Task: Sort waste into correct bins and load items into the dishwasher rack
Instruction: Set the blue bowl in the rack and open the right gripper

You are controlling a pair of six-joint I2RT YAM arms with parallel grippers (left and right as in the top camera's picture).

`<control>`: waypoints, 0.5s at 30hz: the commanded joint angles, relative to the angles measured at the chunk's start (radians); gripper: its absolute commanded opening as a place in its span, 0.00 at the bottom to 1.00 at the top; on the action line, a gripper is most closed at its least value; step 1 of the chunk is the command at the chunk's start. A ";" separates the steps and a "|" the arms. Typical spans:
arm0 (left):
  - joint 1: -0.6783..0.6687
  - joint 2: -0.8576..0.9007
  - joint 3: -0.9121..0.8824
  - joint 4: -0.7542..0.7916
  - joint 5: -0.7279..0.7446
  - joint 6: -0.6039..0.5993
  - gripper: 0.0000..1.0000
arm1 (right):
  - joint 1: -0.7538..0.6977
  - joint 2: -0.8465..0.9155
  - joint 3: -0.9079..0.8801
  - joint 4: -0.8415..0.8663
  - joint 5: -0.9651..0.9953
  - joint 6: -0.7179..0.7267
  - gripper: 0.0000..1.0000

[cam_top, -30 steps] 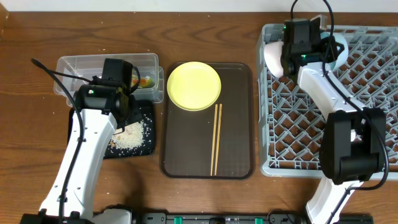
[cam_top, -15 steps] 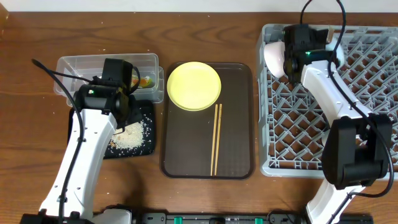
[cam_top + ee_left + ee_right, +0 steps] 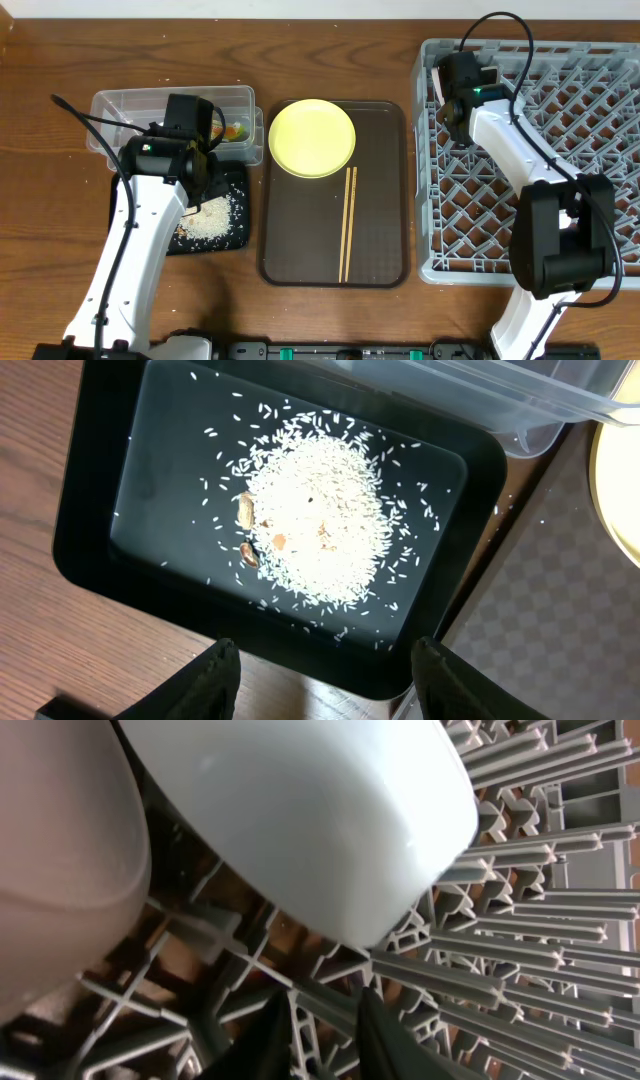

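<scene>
The light blue bowl [image 3: 300, 810] sits tilted in the dishwasher rack [image 3: 600, 150], in its far-left corner, with the pinkish-white bowl [image 3: 55, 860] just beside it. Both fill my right wrist view. In the overhead view my own right arm covers them almost wholly. My right gripper [image 3: 322, 1030] hangs just below the blue bowl's rim over the grey ribs. Its fingertips [image 3: 268, 1042] are a narrow gap apart with lattice showing between them, and I cannot tell whether they are pinching anything. Left of the rack lies the brown serving tray [image 3: 380, 250]. The yellow plate [image 3: 311, 138] sits at its far end and the wooden chopsticks [image 3: 347, 225] lie lengthwise just near of the plate. Further left, my left gripper [image 3: 325, 680] hovers partly open and empty over the black tray [image 3: 90, 520]. That tray holds a heap of rice grains [image 3: 320, 525] with a few brown bits in it. The clear tub [image 3: 130, 108] touches the black tray's far edge. The printed snack wrapper [image 3: 235, 130] is inside the tub at its right end, partly hidden behind my left arm.
</scene>
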 commanded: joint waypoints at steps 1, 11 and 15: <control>0.000 0.003 -0.003 -0.004 -0.002 -0.013 0.58 | 0.013 -0.047 -0.018 -0.011 -0.140 0.031 0.29; 0.000 0.003 -0.003 -0.003 -0.002 -0.013 0.58 | 0.013 -0.294 -0.018 -0.023 -0.355 -0.013 0.64; 0.000 0.003 -0.003 -0.003 -0.002 -0.013 0.65 | 0.016 -0.349 -0.018 -0.025 -0.737 -0.106 0.73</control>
